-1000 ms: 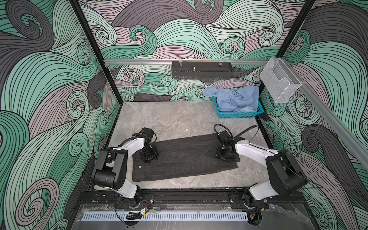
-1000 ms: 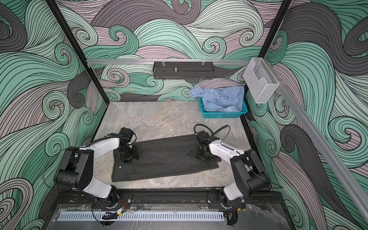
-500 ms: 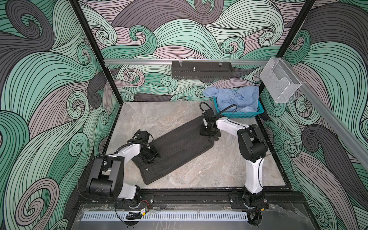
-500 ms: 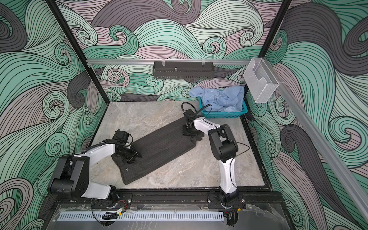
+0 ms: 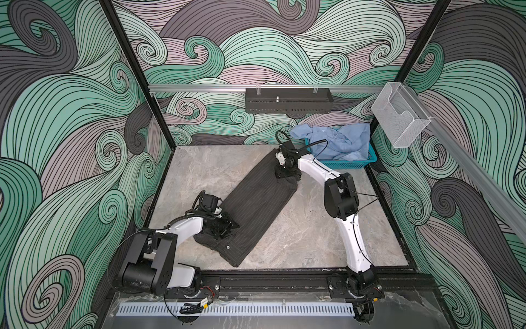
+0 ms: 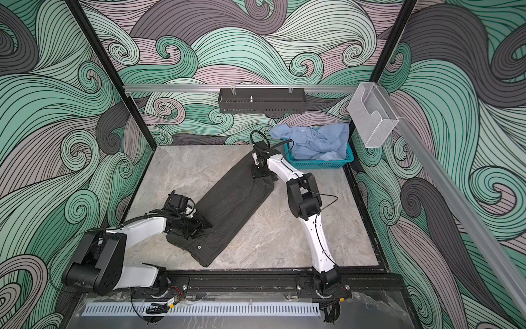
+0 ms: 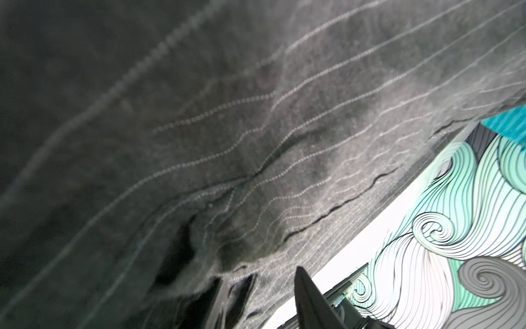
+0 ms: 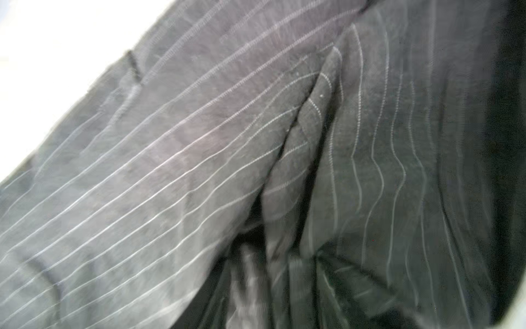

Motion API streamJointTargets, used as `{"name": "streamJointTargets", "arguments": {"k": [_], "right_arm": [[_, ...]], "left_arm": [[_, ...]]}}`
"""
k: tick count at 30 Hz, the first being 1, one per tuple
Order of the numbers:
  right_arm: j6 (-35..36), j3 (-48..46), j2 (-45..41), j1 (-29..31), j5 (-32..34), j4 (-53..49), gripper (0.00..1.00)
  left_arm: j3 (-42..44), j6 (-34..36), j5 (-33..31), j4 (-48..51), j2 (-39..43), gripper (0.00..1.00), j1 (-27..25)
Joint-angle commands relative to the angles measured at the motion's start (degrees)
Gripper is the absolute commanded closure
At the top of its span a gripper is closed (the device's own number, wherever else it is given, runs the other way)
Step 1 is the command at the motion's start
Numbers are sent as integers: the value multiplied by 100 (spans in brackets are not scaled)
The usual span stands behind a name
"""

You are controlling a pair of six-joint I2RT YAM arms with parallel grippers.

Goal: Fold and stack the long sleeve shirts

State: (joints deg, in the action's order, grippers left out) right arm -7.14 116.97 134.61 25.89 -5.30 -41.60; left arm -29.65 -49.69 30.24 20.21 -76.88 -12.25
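The charcoal pinstripe shirt (image 5: pixel 256 205) lies as a long folded strip, diagonal on the worktop (image 5: pixel 313 233). The left hand (image 5: pixel 221 229) pinches its near end. The right hand (image 5: pixel 284 174) sits on its far end; grasping or released, I cannot tell. The light blue shirt (image 5: pixel 338 139) fills the teal basket (image 5: pixel 344 165).

Bright, even light; blurry wrist close-ups.

Matt pinstriped cloth shirt (image 5: pixel 256 205); plastic mesh basket (image 5: pixel 341 164); smooth marbled tabletop (image 5: pixel 313 233)

charcoal shirt (image 5: pixel 256 205) diagonal on table (image 5: pixel 313 236) | left fingers (image 5: pixel 223 229) on near end | right fingers (image 5: pixel 284 174) on far end
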Motion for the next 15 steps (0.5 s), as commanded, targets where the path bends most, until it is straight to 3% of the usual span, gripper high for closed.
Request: {"name": "streamJointTargets", "arguments": {"k": [1,4,7,11,15], "right_arm": [[6,-277,-1209,96,423,-414,42],[-459,-1033,-2051,117,638,-444,33],[-1025,-1889,-2715,126,610,-445,33],[-1843,-3240,-3313,275,321,-69,36],[-2391,-4115,-3286,456,-36,413,36]], "left_arm": [[-133,-18,-700,1444,485,53,-118],[-849,277,-1118,1920,998,47,-119],[-1290,507,-1639,1908,1002,46,-102],[-1932,880,-1831,2065,212,46,-22],[-2583,1276,-1673,2640,-1011,47,46]]}}
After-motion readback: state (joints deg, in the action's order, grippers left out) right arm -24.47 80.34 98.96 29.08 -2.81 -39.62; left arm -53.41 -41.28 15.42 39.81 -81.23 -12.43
